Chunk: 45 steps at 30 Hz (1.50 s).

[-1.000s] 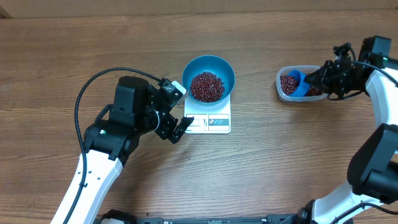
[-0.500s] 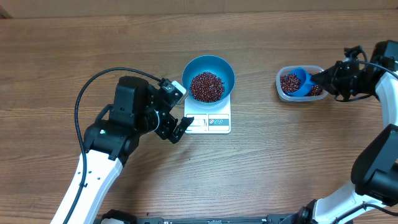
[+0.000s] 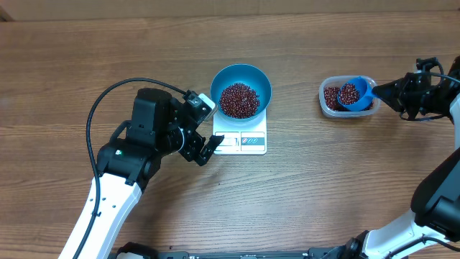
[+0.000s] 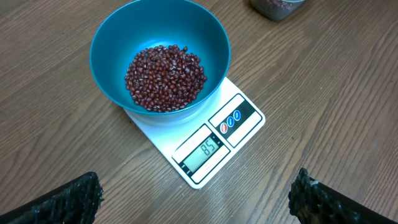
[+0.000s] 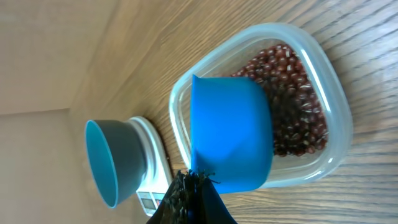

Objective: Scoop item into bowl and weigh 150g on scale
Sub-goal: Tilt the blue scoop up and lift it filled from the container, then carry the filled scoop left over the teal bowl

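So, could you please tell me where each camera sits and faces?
Overhead: above the table, facing down on bowl, scale, tub; left arm, right arm show.
Left wrist: above the scale, facing down at beans; open left fingers at bottom corners.
Right wrist: behind the scoop over the tub; right fingers below.
All share the bowl.

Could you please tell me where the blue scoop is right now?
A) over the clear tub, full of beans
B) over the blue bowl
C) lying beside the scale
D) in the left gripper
A: the scoop, heaped with beans, is over the clear tub in the right gripper.
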### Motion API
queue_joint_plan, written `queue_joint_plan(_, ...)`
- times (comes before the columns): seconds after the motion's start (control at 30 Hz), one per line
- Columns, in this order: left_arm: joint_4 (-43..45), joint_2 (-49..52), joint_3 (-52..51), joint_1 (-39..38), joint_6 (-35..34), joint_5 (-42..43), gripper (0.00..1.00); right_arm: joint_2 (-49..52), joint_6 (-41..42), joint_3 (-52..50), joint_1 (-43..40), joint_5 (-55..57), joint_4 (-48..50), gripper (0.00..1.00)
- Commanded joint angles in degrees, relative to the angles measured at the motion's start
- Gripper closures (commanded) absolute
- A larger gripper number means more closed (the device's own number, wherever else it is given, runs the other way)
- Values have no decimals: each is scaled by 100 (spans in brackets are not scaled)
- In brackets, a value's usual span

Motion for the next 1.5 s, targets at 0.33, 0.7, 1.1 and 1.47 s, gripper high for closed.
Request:
queue_joint_plan(0.33,4,9,149,31,-79,85,0,13,-127,-76,-48,-896,0,96)
queue_joint_plan(0.7,2,9,149,31,-79,85,0,13,-179,-74,-48,-1303,20,96)
queue_joint_plan(1.1,2,9,149,31,-79,85,0,0,-474,-63,-2,-2186,-70,96)
queue_joint_plan(1.47,2,9,149,31,-79,85,0,-691,-599,129,1067,-2116,-22,96)
